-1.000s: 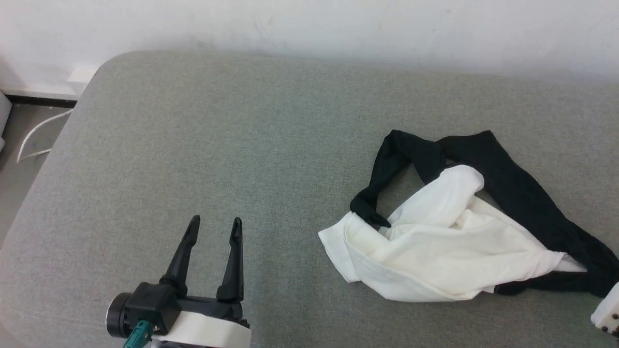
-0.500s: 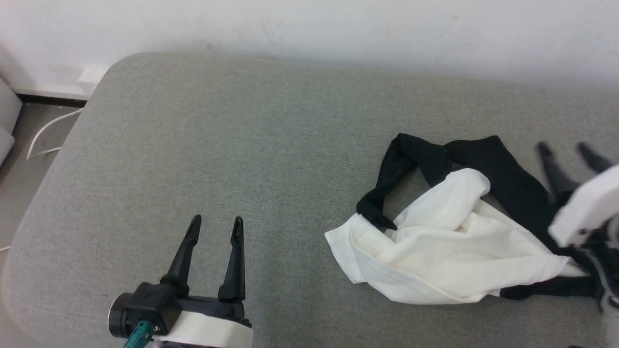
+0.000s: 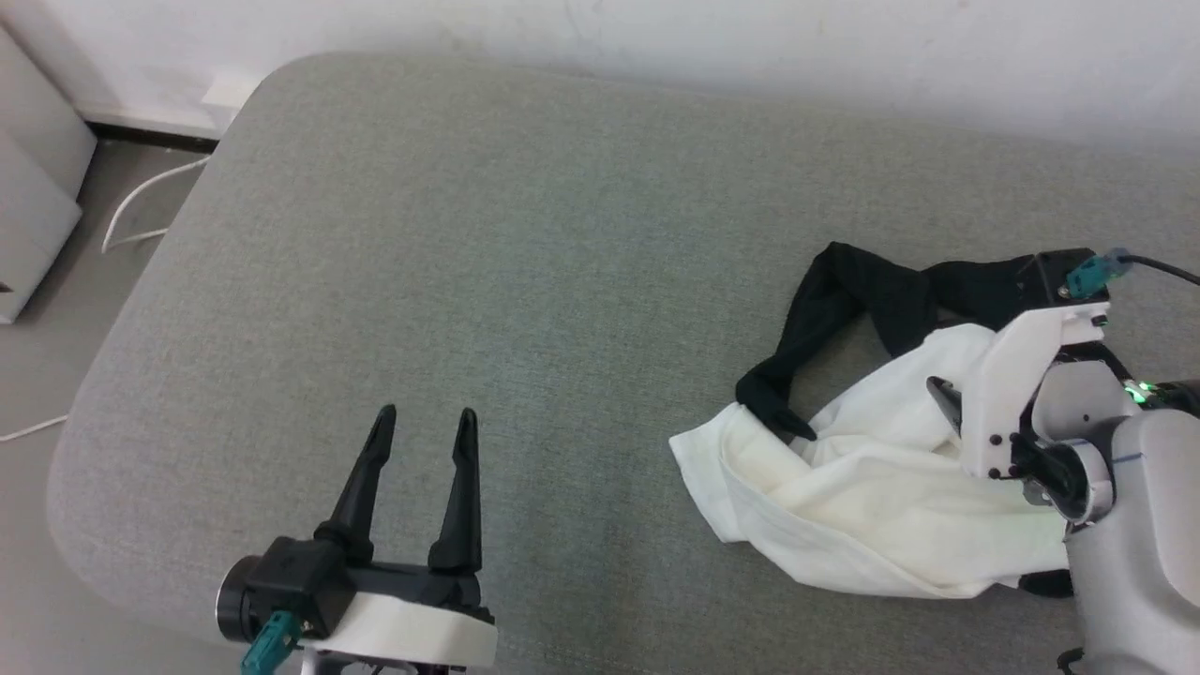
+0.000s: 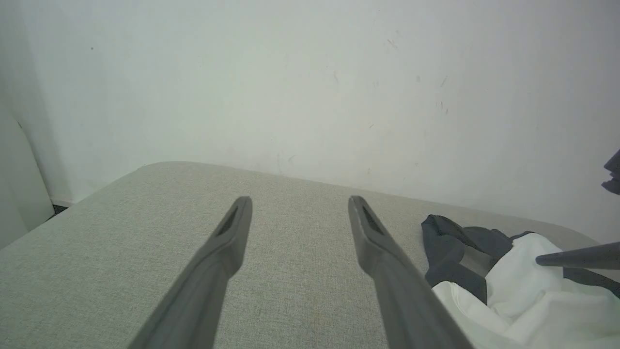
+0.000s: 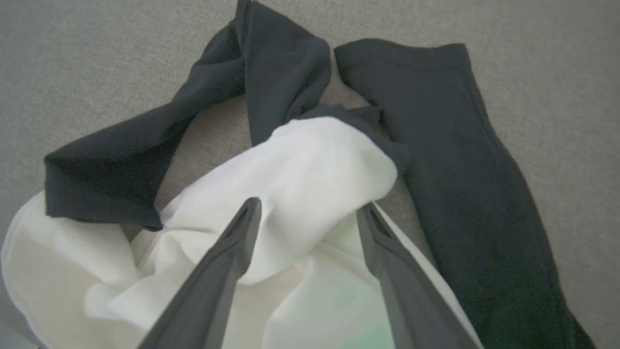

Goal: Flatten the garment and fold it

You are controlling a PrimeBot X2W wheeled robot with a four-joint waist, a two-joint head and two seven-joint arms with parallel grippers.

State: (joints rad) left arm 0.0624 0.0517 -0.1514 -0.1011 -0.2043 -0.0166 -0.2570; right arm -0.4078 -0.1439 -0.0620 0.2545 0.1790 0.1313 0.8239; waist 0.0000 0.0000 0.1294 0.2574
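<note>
Where your right gripper (image 5: 309, 204) shows in its own wrist view, its two dark fingers stand well apart with nothing pinched between them. Both tips hang over the white body of the garment (image 3: 872, 487); you cannot tell from here whether they touch the cloth. Beyond the tips, across the upper part of that frame, two black sleeves fan out. The bent sleeve (image 5: 126, 165) folds from the top centre down to the middle left, its end lying against the white cloth. The straight sleeve (image 5: 460, 160) runs from the top right down to the lower right corner. In the head view the one garment lies crumpled at the right middle of the frame on the grey cushion (image 3: 516, 234), with that arm's pale wrist over its right part.

Your left gripper (image 3: 425, 413) sits at the lower left of the head view, its two fingers spread and empty. They point up the frame over bare cushion, well apart from the garment. Its wrist view has the garment in the lower right corner, and one finger of the other gripper pokes in from the right edge above the white cloth.

Further out, a white wall (image 3: 750, 37) runs along the top of the head view. One white cable (image 3: 141, 202) lies on the floor (image 3: 37, 375) at the upper left.
</note>
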